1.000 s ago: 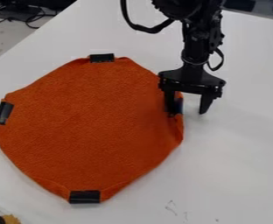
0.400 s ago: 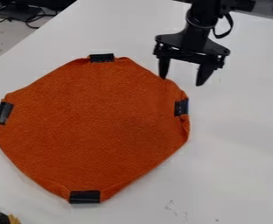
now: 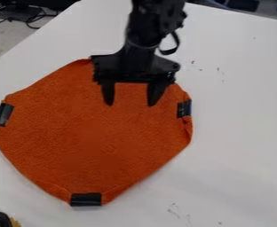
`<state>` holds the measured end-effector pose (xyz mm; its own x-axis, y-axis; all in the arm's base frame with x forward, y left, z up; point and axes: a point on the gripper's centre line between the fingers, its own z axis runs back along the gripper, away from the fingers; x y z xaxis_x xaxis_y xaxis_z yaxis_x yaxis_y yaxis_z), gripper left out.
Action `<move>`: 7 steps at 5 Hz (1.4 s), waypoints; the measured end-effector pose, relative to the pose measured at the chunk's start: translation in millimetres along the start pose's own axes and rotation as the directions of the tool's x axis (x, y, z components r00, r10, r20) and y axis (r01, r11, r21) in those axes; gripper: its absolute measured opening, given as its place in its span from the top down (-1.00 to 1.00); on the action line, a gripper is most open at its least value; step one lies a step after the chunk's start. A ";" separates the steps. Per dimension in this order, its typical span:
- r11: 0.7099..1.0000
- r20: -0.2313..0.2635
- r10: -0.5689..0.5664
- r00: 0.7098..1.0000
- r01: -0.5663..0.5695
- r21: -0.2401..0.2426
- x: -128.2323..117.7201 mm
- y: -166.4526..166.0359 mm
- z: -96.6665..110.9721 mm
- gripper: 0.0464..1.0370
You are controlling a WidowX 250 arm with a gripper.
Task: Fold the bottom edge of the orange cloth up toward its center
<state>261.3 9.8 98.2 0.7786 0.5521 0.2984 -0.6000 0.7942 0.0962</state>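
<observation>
Left strip [image 3: 2,114], far left of gripper, unmoved. Bottom strip [image 3: 85,199], well below gripper, unmoved. Orange cloth [image 3: 93,146] lies flat below gripper. Gripper [image 3: 129,105], fingers spread, now over cloth's upper part, previously at upper-right edge. Right strip [image 3: 184,109], right of gripper, unmoved.

I log this as a lab, likely robotics: my black arm [image 3: 147,24] over a plain white table [image 3: 242,119]; loose cables [image 3: 32,20] and dark equipment [image 3: 46,3] beyond the table's far-left edge
</observation>
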 end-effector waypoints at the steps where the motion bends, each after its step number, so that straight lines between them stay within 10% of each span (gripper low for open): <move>1: 0.995 -0.015 0.094 0.995 -0.093 0.019 -30.0 23.0 2.3 -0.92; 7: 0.960 -0.130 0.273 0.953 -0.278 -0.020 -110.0 44.2 -46.8 -0.92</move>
<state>157.8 -3.9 25.2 0.6021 0.7761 0.1873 -0.7889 0.6144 -0.0098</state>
